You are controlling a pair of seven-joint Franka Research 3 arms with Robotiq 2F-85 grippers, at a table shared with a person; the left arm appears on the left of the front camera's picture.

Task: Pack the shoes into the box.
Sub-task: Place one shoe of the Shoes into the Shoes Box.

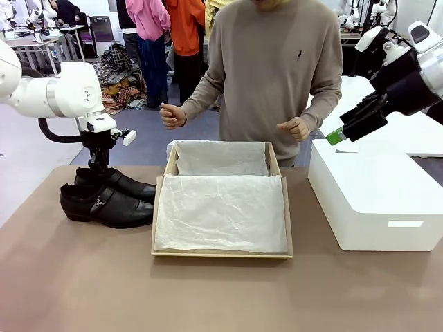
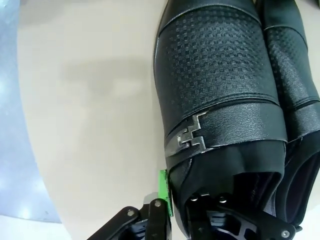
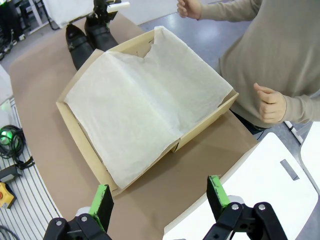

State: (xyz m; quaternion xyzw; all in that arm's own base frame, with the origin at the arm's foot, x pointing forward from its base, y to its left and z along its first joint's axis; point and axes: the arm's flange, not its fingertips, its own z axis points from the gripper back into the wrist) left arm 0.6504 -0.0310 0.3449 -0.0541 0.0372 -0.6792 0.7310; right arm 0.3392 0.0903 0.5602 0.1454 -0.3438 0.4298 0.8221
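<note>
1. The left pincer [image 2: 180,202] gripped the collar of one shoe [image 2: 215,75], with its green pad outside and the other finger inside.
2. The right pincer [image 3: 159,192] hung open at upper right, over the edge of one white box [image 1: 374,200].
3. Two black shoes [image 1: 107,197] lay side by side at left on the brown worktop [image 1: 208,297].
4. One tan box [image 1: 221,255] sat mid-frame just beside them, lined with white tissue paper [image 1: 221,211].
5. A person stood behind it, both hands [image 1: 172,115] closed.

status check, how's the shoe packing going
Left pincer shut on far shoe. Right pincer open, raised near white box. Tan box open, tissue-lined, no shoes in. Person's hands off it.
</note>
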